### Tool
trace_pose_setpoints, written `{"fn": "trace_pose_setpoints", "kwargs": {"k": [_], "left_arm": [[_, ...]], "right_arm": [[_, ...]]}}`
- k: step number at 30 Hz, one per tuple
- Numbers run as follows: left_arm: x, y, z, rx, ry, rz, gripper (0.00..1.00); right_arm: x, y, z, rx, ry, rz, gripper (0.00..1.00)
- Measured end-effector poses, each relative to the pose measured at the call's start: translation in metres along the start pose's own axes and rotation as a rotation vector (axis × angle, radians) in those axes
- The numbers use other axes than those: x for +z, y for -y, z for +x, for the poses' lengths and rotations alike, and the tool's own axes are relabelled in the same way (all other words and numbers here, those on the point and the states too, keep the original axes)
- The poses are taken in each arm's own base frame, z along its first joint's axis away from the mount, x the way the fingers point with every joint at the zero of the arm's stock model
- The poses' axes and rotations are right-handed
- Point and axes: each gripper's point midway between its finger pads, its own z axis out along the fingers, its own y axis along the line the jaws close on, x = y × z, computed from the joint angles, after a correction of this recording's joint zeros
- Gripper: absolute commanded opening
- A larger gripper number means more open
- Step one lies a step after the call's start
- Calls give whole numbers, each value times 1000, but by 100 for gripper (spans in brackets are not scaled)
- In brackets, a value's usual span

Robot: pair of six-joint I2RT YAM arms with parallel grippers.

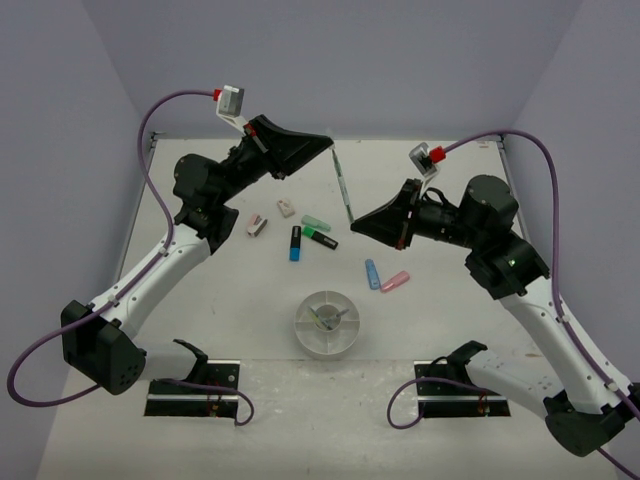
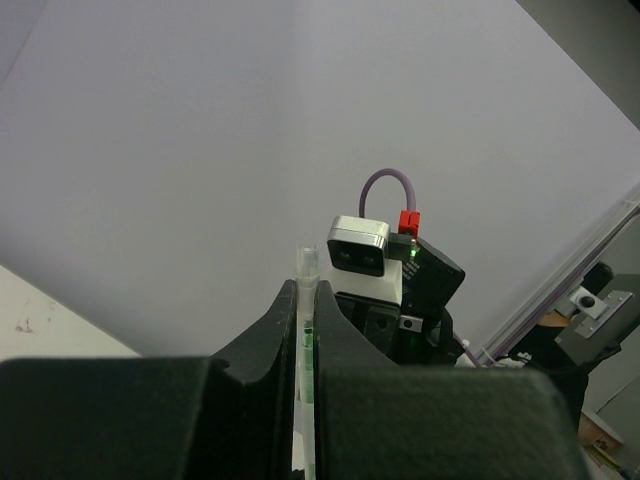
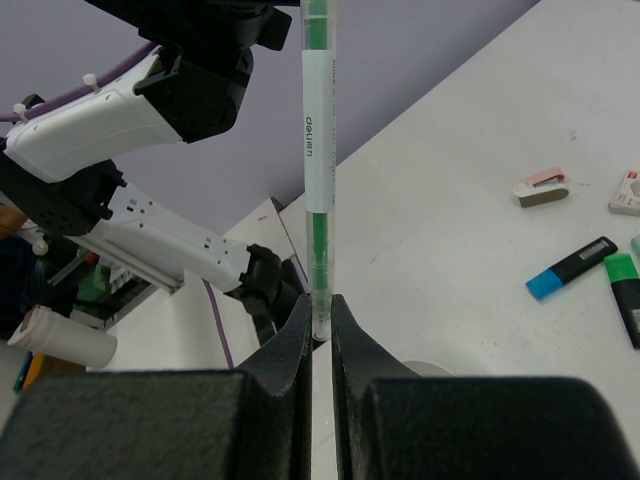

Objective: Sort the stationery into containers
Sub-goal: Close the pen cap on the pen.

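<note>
A clear pen with a green core [image 1: 342, 185] hangs above the table, held at both ends. My left gripper [image 1: 328, 144] is shut on its far end, and in the left wrist view the pen [image 2: 307, 300] stands pinched between the jaws of that gripper [image 2: 308, 292]. My right gripper [image 1: 355, 224] is shut on the near end, where the pen [image 3: 318, 170] rises from the closed jaws of that gripper [image 3: 320, 306]. The round white dish [image 1: 300, 322] sits near the front centre with a pen or two lying in it.
On the table lie a blue-tipped black highlighter [image 1: 296, 243], a green-tipped black one [image 1: 320, 238], a pale green one [image 1: 316, 222], a blue one [image 1: 372, 273] and a pink one [image 1: 395, 281]. A small stapler and an eraser lie to the left. Purple walls enclose the table.
</note>
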Motion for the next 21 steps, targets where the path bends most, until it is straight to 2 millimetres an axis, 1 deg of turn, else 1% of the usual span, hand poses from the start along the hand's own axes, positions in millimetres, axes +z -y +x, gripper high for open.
{"fn": "trace_pose_setpoints", "kwargs": {"k": [15, 21], "left_arm": [[0, 0, 0, 0, 0, 0, 0], [1, 2, 2, -4, -3, 4, 0]], "right_arm": [[2, 3, -5, -1, 10, 15, 0], [2, -1, -9, -7, 18, 10, 0]]}}
